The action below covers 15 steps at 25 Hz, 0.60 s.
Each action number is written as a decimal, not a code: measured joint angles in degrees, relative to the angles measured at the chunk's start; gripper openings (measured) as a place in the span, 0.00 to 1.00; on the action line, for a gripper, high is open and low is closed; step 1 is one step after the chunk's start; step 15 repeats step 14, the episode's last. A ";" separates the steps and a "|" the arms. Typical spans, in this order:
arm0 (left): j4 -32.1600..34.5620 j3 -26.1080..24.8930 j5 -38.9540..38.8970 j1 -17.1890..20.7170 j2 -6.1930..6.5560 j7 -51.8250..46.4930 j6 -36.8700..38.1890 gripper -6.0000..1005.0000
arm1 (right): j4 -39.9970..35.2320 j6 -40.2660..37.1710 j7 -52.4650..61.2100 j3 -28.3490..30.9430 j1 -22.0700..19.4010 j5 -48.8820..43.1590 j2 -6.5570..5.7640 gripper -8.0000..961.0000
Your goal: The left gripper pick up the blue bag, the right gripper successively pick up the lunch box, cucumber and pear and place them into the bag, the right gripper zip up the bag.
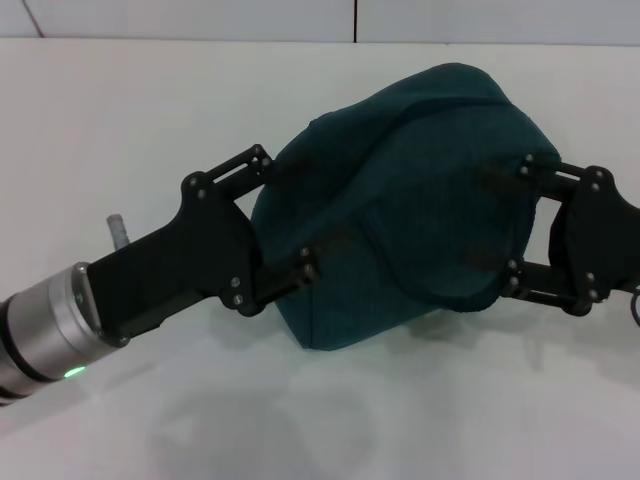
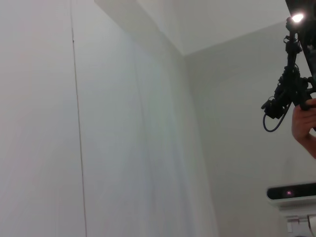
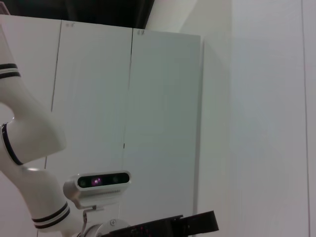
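Blue bag [image 1: 400, 200] sits closed at table [image 1: 120, 110] centre, left gripper [image 1: 285, 215] at its 9 o'clock and right gripper [image 1: 500, 225] at 3 o'clock, both spread apart against its sides.

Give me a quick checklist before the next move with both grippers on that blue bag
1. Left gripper on the blue bag: ok, its fingers straddle the bag's left edge.
2. Right gripper on the bag: ok, its fingers straddle the right edge.
3. Firm grip on either side: cannot tell.
4. Bag open for loading: cannot tell; no lining or zipper shows.
5. Lunch box, cucumber and pear located: not ok, none is in view.
6. Wrist views useful: not ok, neither shows the bag.
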 joint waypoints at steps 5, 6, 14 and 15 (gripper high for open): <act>-0.01 0.00 -0.04 -0.22 -0.11 0.02 -0.18 0.65 | 0.06 0.17 -0.20 0.00 0.06 0.00 0.08 0.70; -0.01 0.00 -0.05 -0.22 -0.12 0.03 -0.22 0.65 | 0.17 0.18 -0.21 0.00 0.11 0.00 0.09 0.70; -0.01 0.00 -0.08 -0.22 -0.24 0.05 -0.36 0.65 | 0.63 0.31 -2.34 0.00 -0.19 0.01 1.08 0.70; -0.01 0.00 -0.08 -0.22 -0.24 0.05 -0.36 0.65 | 0.63 0.31 -2.34 0.00 -0.19 0.01 1.08 0.70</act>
